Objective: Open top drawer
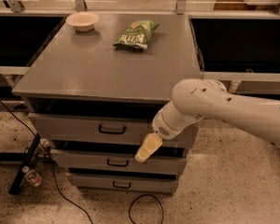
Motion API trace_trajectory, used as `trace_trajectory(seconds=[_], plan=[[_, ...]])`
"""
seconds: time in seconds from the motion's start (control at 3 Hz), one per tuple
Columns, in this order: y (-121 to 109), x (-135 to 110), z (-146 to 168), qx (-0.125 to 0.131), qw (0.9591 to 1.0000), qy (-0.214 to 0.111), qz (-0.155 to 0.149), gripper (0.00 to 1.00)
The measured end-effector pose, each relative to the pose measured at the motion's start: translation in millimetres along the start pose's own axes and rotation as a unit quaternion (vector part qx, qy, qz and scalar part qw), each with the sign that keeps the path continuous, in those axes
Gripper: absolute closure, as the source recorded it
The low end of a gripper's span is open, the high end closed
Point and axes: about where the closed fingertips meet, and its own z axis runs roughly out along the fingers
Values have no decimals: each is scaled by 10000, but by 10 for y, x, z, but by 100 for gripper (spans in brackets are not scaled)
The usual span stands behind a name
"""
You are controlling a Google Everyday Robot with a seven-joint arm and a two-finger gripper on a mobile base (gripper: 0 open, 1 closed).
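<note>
Cream-coloured, the tool [148, 147] hangs at the end of the white arm [210, 104], in front of the lower edge of the top drawer [70, 125] and to the right of its black loop handle [112, 129], apart from it; whether it is spread or pressed together I cannot tell. By my judgement nothing is done yet: the handle is ungrasped and the drawer looks shut. On the grey surface [84, 69] lie a green crisp bag [136, 34], its print unreadable, and a pale bowl [82, 20].
</note>
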Motion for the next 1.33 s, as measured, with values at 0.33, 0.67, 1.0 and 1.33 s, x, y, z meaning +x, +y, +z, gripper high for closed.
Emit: trace_trajectory(seconds=[0.33,0.67,1.0,1.33], plan=[[146,105,-183,-138,9997,-26,-200,0],[138,102,-180,-126,9997,-39,-182,0],[17,-5,-48,169,9995,-242,66,0],[17,-5,-48,169,9995,-242,66,0]])
